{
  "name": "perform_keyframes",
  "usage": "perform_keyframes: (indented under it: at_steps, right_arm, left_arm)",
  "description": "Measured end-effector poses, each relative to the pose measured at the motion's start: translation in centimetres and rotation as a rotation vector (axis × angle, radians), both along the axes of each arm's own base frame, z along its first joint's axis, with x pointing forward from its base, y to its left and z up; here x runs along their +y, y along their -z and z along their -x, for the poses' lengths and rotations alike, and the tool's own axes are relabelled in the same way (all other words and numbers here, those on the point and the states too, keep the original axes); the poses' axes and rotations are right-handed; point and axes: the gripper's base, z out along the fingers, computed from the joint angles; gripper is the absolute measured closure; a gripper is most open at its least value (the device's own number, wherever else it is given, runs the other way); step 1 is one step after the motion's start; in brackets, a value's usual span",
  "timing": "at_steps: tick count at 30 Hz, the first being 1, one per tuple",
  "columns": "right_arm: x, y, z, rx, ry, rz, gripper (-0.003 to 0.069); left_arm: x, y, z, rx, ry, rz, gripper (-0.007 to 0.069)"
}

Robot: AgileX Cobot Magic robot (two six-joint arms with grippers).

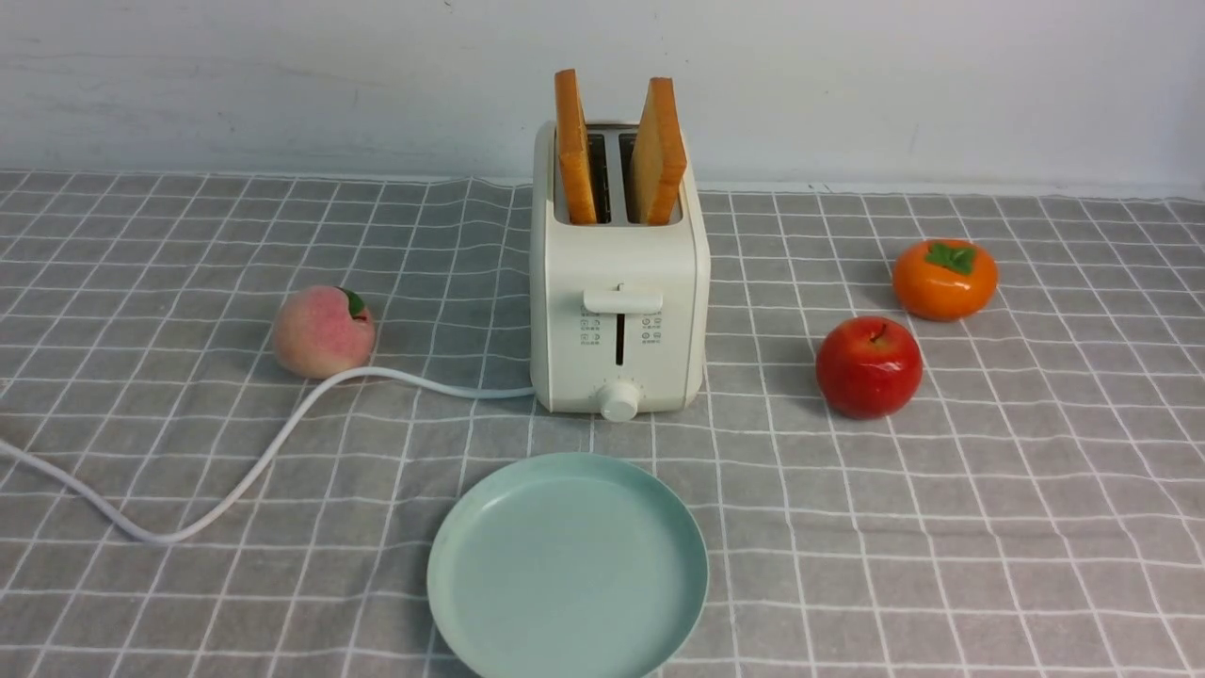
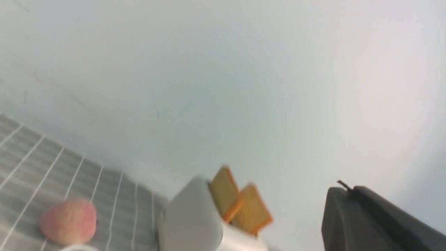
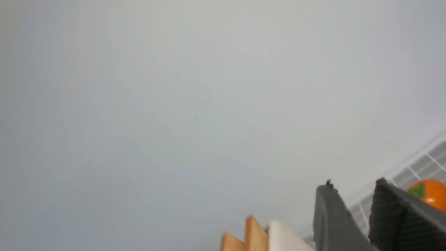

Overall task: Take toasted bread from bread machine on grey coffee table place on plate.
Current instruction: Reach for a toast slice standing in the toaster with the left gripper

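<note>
The cream-white bread machine (image 1: 618, 301) stands at the middle of the grey coffee table (image 1: 941, 527). Two slices of toasted bread stand upright in its slots, the left slice (image 1: 574, 146) and the right slice (image 1: 659, 151). The empty mint-green plate (image 1: 568, 565) lies just in front of it. Neither gripper shows in the front view. In the left wrist view my left gripper (image 2: 350, 190) is shut and empty, raised and apart from the toaster (image 2: 190, 219) and toast (image 2: 224, 195). In the right wrist view my right gripper (image 3: 352, 186) is open and empty, apart from the toast (image 3: 254, 233).
A peach (image 1: 323, 331) lies left of the toaster, with the white power cord (image 1: 235, 485) curving past it to the left edge. A red apple (image 1: 868, 367) and an orange persimmon (image 1: 944, 279) lie to the right. A white wall stands close behind the toaster.
</note>
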Motion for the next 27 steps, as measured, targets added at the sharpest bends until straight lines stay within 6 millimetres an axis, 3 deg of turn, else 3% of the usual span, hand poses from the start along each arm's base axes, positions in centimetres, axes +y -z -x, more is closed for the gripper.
perform_keyframes:
  at_steps: [4, 5, 7, 8, 11, 16, 19, 20, 27]
  right_arm:
    - [0.7, -5.2, -2.7, 0.336, -0.089, 0.297, 0.0542]
    - [0.7, -5.0, -2.6, 0.355, -0.098, 0.313, 0.0544]
    - [1.6, -5.9, -5.1, 0.598, -0.292, 0.481, 0.0567]
    - [1.6, -6.1, -5.4, 0.599, -0.294, 0.493, 0.0568]
    - [2.7, -5.2, -8.0, 0.738, -0.535, 0.560, 0.0578]
    - [3.2, -3.9, -8.9, 0.759, -0.636, 0.552, 0.0576]
    - [3.3, -2.9, -8.9, 0.778, -0.656, 0.537, 0.0574]
    - [3.3, -2.2, -8.9, 0.796, -0.662, 0.529, 0.0573]
    - [3.3, 0.0, -9.2, 0.841, -0.663, 0.503, 0.0565]
  left_arm:
    - [-1.6, -1.6, -4.5, 0.350, 0.177, -0.148, 0.0638]
    - [-1.6, -1.8, -4.9, 0.356, 0.177, -0.152, 0.0638]
    - [-2.2, -1.3, -9.6, 0.577, 0.272, -0.221, 0.0638]
    - [-2.2, -1.0, -10.0, 0.599, 0.277, -0.221, 0.0638]
    - [-3.1, -0.2, -16.2, 0.750, 0.353, -0.266, 0.0638]
    - [-7.5, 0.3, -22.5, 0.793, 0.463, -0.393, 0.0638]
    - [-9.7, 0.0, -24.7, 0.804, 0.468, -0.430, 0.0638]
    - [-11.2, -0.5, -26.3, 0.805, 0.454, -0.437, 0.0638]
    - [-13.9, -2.7, -30.1, 0.717, 0.399, -0.484, 0.0638]
